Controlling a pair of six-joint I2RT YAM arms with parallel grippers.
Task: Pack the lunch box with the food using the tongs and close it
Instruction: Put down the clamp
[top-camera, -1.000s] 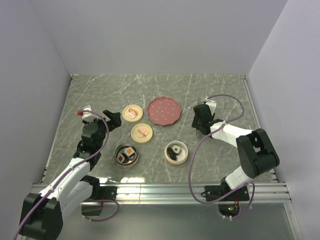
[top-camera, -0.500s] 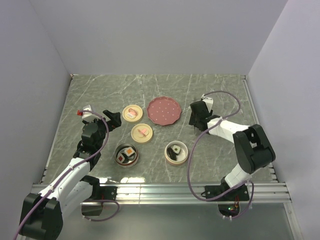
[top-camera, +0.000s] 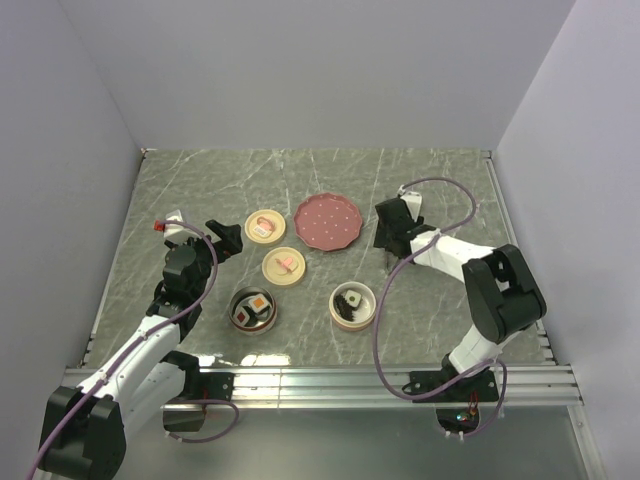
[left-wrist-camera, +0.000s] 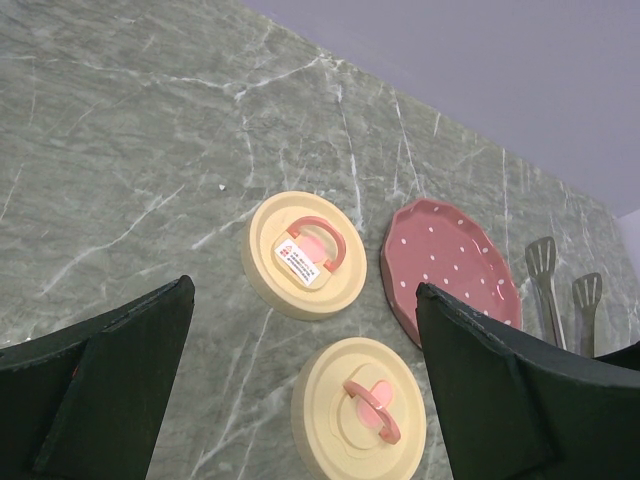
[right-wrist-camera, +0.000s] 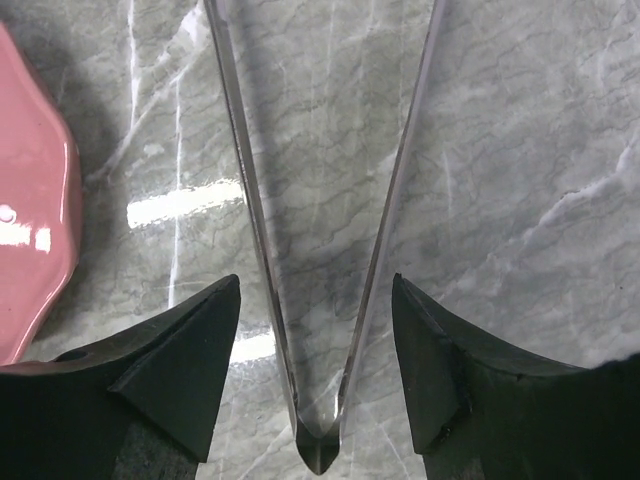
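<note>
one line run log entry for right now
phase: tongs pre-grasp | right hand: open, straddling tongs beside plate | left hand: open, empty

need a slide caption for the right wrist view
Fingers open, the right gripper straddles the joined end of the tongs on the marble table; pink plate at left.

White arms, black joints, seen from above the tabletop.
The left arm (top-camera: 130, 365) and right arm (top-camera: 455, 262) each trailed a looping lilac cable (top-camera: 440, 183); the left gripper (top-camera: 230, 238) and right gripper (top-camera: 383, 238) were black.
</note>
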